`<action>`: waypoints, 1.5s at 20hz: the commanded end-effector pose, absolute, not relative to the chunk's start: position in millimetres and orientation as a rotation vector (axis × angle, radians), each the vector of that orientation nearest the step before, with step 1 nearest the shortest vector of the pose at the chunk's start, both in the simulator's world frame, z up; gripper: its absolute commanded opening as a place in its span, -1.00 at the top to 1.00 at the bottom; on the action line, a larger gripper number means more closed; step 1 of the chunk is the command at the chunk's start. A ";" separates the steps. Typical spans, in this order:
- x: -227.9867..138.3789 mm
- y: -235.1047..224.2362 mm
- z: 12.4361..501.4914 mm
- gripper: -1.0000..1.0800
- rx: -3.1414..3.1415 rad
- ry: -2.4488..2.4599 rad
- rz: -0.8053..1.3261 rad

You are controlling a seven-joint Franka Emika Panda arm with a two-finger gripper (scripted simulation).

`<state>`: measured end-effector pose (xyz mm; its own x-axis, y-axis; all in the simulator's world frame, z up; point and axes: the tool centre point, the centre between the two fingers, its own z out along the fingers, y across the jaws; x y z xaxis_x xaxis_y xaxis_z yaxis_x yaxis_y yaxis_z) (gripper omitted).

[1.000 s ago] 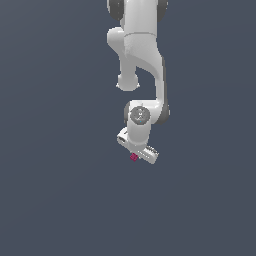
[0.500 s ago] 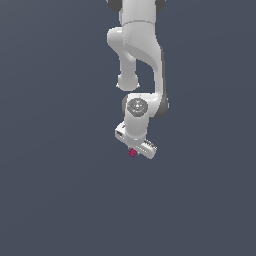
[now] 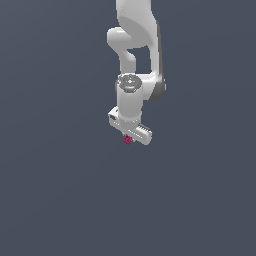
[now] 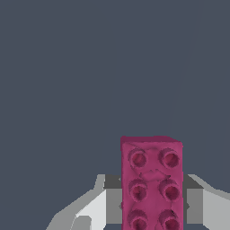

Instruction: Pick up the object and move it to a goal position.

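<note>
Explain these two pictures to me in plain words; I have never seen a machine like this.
Both are computer renders of one moment, not photographs. The exterior view shows a white jointed robot arm from a camera off the machine, against a plain grey surface. At the arm's end is its gripper, a two-fingered clamp. The small pink speck there is a brick.

The wrist view comes from a camera on the arm, looking along the clamp, so the same brick looks large: magenta, rectangular, with round studs. The pale shapes either side are the fingers, and the brick sits between them, so it appears held. Nothing else shows on the surface.
</note>
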<state>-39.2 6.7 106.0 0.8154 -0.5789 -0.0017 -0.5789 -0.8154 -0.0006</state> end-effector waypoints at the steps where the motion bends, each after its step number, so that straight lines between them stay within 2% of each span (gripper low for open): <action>1: -48.3 -1.0 127.1 1.00 -2.991 0.954 0.002; 20: -115.4 -61.3 295.2 1.00 -2.992 0.956 0.001; 30: -133.6 -80.2 349.2 1.00 -2.993 0.955 0.000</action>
<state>-131.6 -78.5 343.4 0.8147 -0.5799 0.0003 -0.5799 -0.8147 -0.0009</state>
